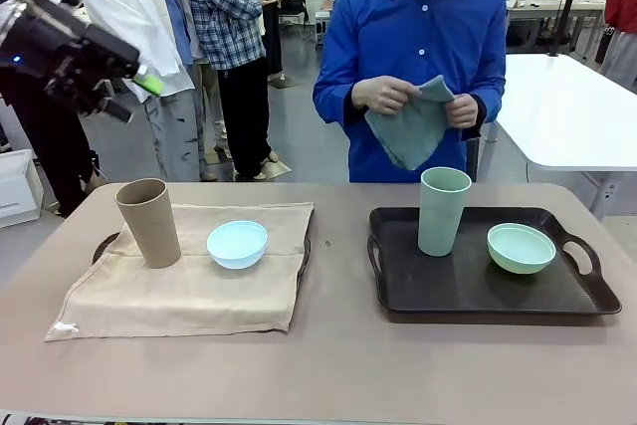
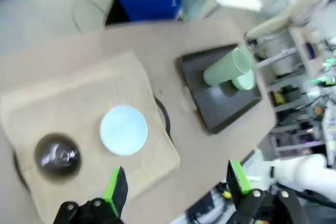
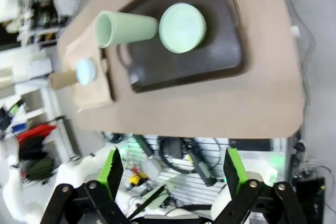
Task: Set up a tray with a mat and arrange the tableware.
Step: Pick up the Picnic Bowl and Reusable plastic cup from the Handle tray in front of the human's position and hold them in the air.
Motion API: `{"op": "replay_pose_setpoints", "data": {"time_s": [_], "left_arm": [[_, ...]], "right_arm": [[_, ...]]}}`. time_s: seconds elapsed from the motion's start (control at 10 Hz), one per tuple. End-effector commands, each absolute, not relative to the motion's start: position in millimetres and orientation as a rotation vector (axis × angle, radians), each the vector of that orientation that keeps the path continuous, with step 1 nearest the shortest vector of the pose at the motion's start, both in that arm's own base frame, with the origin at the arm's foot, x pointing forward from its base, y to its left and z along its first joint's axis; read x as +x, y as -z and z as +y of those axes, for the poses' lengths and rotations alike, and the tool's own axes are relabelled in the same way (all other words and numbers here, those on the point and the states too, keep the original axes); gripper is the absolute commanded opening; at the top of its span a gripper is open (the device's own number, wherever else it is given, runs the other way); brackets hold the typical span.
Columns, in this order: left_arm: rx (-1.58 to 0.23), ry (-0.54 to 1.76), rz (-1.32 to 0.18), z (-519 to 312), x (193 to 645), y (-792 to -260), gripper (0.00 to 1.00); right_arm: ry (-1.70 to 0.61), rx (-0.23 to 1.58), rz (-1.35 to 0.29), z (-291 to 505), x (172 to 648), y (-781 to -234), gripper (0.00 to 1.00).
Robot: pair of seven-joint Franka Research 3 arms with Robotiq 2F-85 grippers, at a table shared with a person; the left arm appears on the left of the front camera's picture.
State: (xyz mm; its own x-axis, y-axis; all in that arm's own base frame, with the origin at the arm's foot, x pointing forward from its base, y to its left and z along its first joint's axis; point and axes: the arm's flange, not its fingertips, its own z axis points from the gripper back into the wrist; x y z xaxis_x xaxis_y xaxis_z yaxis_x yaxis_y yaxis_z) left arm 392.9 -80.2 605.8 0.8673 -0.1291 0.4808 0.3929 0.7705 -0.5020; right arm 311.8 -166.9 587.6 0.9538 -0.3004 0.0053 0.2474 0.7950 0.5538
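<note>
Tan cup [image 1: 149, 222] on beige mat [image 1: 199, 291]

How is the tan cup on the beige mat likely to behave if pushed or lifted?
The tan cup is tall and narrow, so a push near its rim would probably tip it. It stands on a cloth mat, which may wrinkle and drag under it. Handleless and smooth-walled, it could slip in a loose grip.

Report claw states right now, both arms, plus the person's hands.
Left claw: open, empty.
Right claw: open, empty.
Person's hands: both holding a grey-green cloth.
</note>
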Motion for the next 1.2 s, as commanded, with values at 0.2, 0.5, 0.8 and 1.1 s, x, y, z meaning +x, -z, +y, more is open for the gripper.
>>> {"op": "replay_pose_setpoints", "data": {"time_s": [0.2,0.5,0.8,1.1], "left_arm": [[-0.313,0.757,-0.516,-177,401,-596,1.00],[-0.106,1.016,-0.637,-242,398,-566,1.00],[-0.228,0.971,-0.772,-259,401,-555,1.00],[-0.086,1.049,-0.698,-270,395,-566,1.00]], "right_arm": [[0.338,0.196,0.031,-92,370,-554,1.00],[0.343,0.009,0.055,-48,394,-517,1.00],[0.255,0.159,-0.062,-46,396,-512,1.00],[0.302,0.033,0.027,-36,402,-511,1.00]]}}
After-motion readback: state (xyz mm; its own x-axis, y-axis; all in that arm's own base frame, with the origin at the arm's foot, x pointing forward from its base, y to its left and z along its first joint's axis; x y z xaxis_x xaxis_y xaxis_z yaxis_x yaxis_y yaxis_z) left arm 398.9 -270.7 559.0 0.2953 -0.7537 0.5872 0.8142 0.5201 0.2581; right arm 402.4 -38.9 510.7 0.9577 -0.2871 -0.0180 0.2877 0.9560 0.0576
